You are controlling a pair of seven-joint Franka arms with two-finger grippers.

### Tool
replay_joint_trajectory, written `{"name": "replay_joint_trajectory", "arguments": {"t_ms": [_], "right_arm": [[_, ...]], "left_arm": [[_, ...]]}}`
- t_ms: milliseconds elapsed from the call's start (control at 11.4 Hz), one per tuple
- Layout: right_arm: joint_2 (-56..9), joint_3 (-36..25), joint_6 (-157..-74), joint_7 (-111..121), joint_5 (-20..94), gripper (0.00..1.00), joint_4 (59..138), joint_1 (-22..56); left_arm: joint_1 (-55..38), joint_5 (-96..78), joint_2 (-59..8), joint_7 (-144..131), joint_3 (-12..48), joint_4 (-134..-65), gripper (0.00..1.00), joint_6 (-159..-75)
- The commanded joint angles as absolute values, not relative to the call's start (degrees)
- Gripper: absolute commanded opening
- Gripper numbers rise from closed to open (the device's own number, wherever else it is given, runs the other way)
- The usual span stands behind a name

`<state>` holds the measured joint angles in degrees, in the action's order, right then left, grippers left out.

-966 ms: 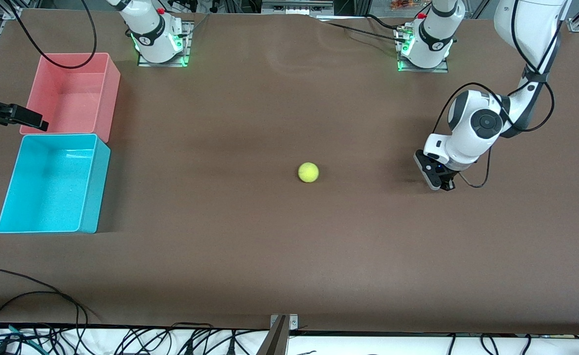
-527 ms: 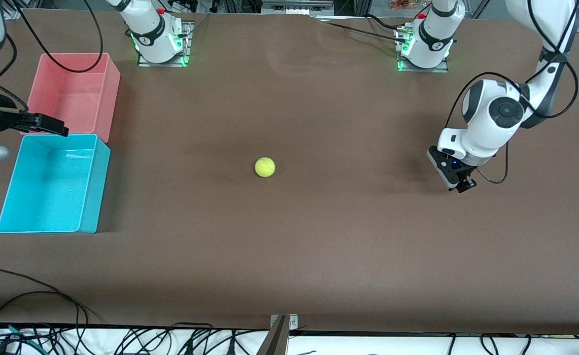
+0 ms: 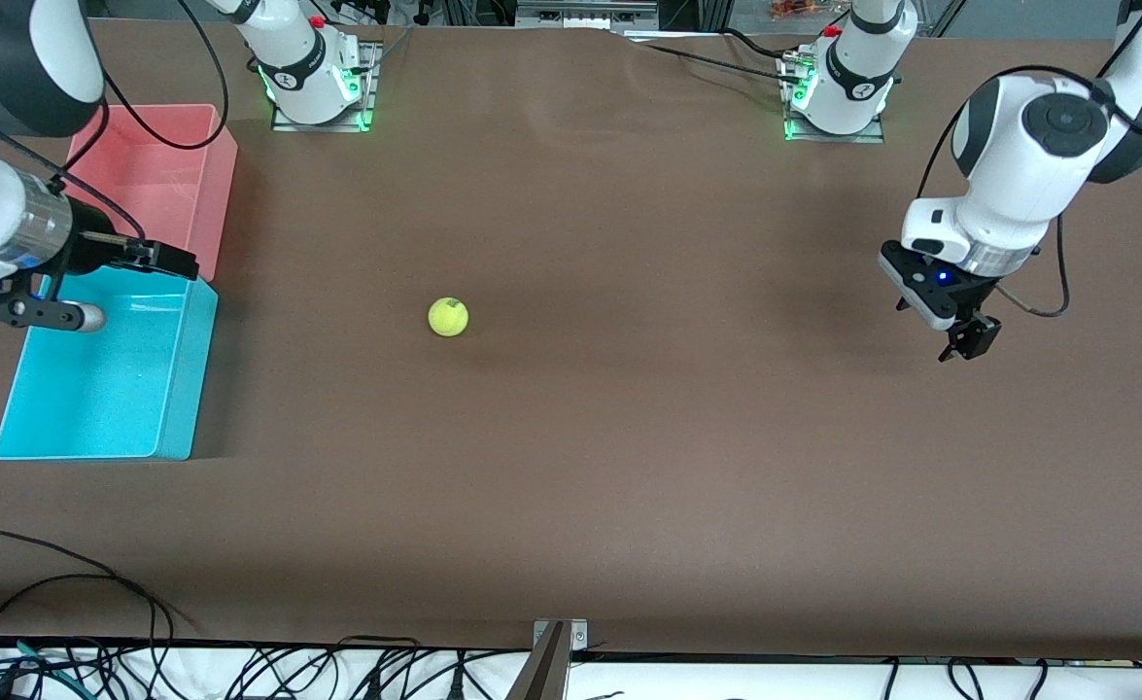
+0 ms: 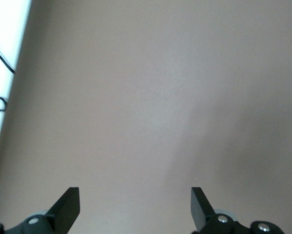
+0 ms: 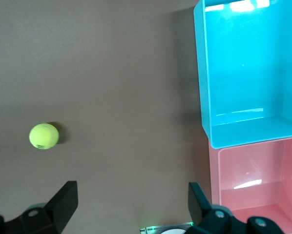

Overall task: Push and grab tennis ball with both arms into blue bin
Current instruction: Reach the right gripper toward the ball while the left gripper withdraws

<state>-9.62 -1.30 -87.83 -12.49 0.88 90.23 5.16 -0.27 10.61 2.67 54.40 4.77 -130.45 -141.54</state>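
On the bare tabletop (image 3: 629,437), the tennis ball (image 3: 448,317) lies loose, well apart from the blue bin (image 3: 182,389) toward the right arm's end. Right end effector (image 3: 157,257) hangs over that bin's rim beside the pink bin (image 3: 216,156), fingers spread, empty. Left end effector (image 3: 969,342) hovers over the left arm's end, fingers wide, gripping nothing.

This is a robotics lab. Two white jointed arms (image 3: 1018,165) are bolted on metal base plates (image 3: 323,117) glowing with green indicator lights, along the edge of a wide brown surface (image 3: 629,467) farthest from the front camera. Black cables (image 3: 65,583) trail in loops along the surface's nearest edge over white flooring, and aluminium framing (image 3: 590,12) and more wiring crowd the edge by the bases.
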Motion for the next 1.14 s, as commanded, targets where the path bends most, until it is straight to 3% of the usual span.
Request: {"name": "replay_joint_trajectory", "arguments": {"t_ms": [0, 439, 703, 1054], "right_arm": [[-9.49, -1.58, -91.57, -14.76, -0.17, 1.00, 93.24, 7.03], [-8.35, -1.49, -104.64, -14.85, 0.52, 1.00, 104.73, 7.38], [-5.37, -1.15, -120.81, -15.03, 1.75, 1.00, 118.17, 7.38], [-3.44, 2.45, -122.44, -16.96, 1.93, 1.00, 123.30, 7.38]], "left_arm": [[-2.02, 11.52, 3.43, 53.44, 4.75, -123.70, 1.00, -133.11], [-3.08, 9.68, 1.58, 43.77, 4.66, -107.52, 1.00, -109.19], [-2.73, 8.35, 0.09, 43.51, 3.17, -98.90, 1.00, -100.75], [-2.81, 2.64, -0.70, 30.99, 0.97, -90.11, 1.00, -89.15]]}}
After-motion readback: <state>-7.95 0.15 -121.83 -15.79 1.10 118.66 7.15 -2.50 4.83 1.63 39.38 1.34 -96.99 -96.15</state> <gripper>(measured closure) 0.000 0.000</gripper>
